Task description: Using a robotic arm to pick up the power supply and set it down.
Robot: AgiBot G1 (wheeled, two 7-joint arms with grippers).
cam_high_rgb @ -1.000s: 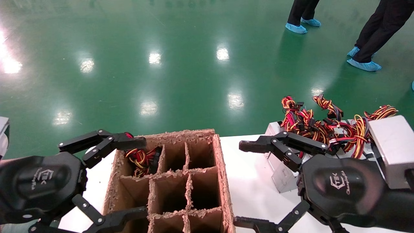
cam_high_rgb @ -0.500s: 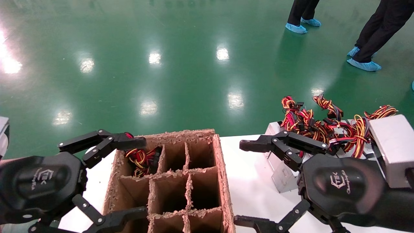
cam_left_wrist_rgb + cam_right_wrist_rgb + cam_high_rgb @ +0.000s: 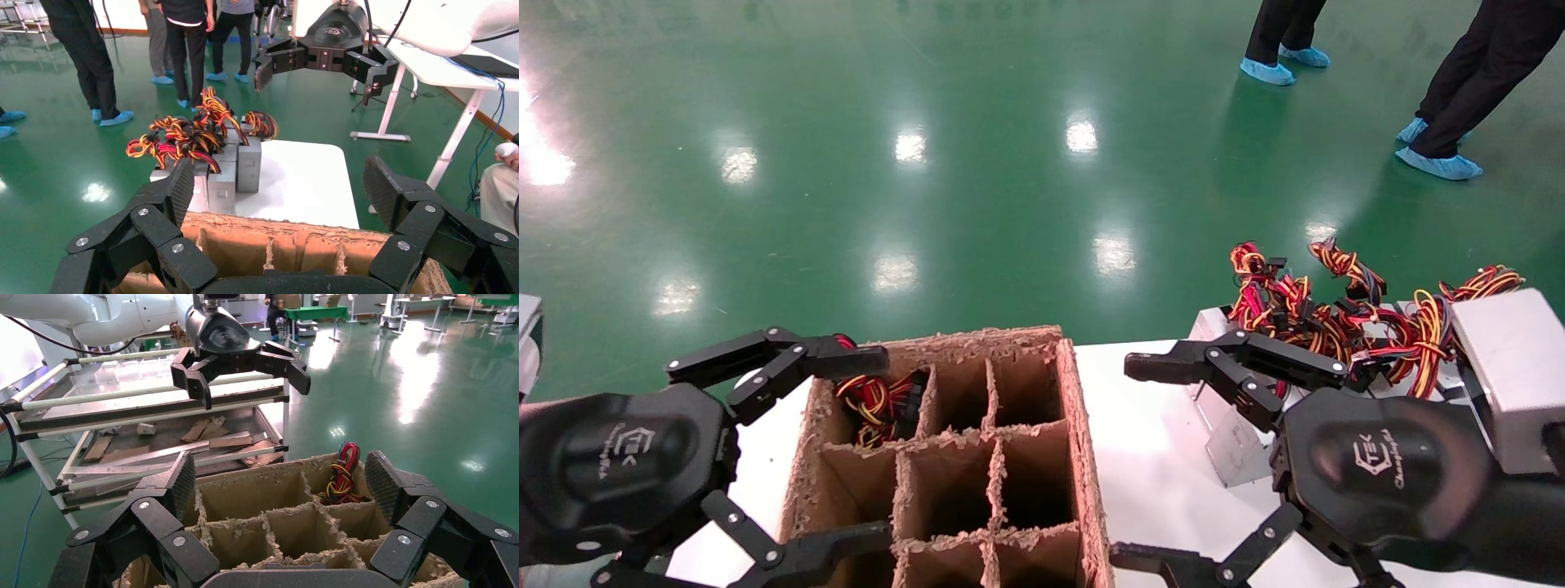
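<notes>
Several silvery-grey power supplies (image 3: pixel 1512 367) stand bunched at the right end of the white table (image 3: pixel 1148 408), their red, yellow and black wires (image 3: pixel 1336 322) piled on top. From the left wrist they show as upright grey boxes (image 3: pixel 235 165). Another wire bundle (image 3: pixel 878 404) sticks out of the far-left cell of the brown divider box (image 3: pixel 977 457). My left gripper (image 3: pixel 878 449) hovers open at that box's left side. My right gripper (image 3: pixel 1128 464) hangs open between the box and the power supplies, holding nothing.
The cardboard divider box (image 3: pixel 257 496) has several cells with ragged edges. A metal cart (image 3: pixel 153 429) with scrap pieces stands past the table's left end. People in blue shoe covers (image 3: pixel 1442 163) stand on the green floor beyond the table.
</notes>
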